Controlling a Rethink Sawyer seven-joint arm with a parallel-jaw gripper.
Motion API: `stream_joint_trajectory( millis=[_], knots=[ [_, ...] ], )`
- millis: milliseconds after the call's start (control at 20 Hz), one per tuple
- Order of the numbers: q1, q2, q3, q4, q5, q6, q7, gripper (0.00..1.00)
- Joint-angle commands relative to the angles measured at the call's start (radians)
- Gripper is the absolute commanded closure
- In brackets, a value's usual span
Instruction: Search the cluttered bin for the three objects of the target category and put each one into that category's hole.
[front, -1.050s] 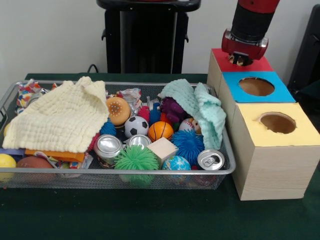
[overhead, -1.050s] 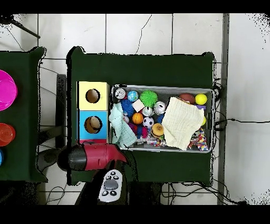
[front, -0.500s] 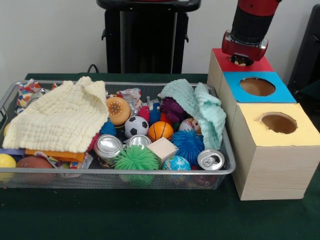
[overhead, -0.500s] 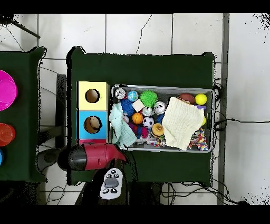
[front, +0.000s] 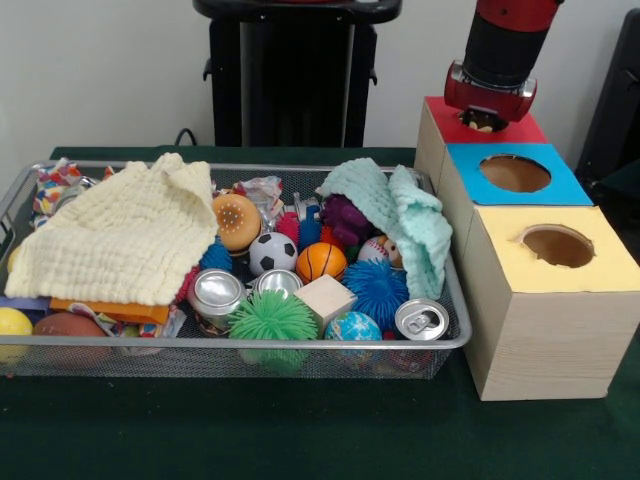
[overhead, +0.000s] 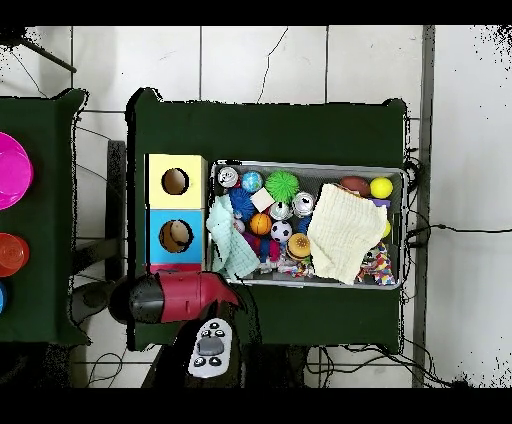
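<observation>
The gripper hangs just above the red box at the far right — whether its jaws are open or holding anything, I cannot tell. The cans lie well apart from it in the bin, near its front edge.

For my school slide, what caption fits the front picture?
Robot gripper over the red box, beside a wire bin of toys.

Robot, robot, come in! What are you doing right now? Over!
Gripper low over the red box, jaws hidden. Bin full: balls, cans, two cloths covering stuff. Blue box hole and yellow box hole uncovered. Over.
</observation>
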Motion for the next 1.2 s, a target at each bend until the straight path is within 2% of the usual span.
stream_joint_trajectory(
  millis=[50, 300, 400, 450, 1000, 1200],
  knots=[
    [0.012, -0.009, 0.029, -0.041, -0.016, -0.049, 0.111, 0.0],
    [0.055, -0.058, -0.018, -0.026, -0.022, -0.002, 0.129, 0.0],
    [0.05, -0.065, -0.016, -0.018, -0.016, 0.0, 0.126, 0.0],
    [0.051, -0.068, -0.017, -0.013, -0.008, 0.006, 0.123, 1.0],
    [0.024, -0.082, 0.002, 0.021, 0.0, -0.014, 0.114, 1.0],
    [0.027, -0.077, -0.001, 0.003, -0.011, 0.0, 0.101, 1.0]
  ],
)
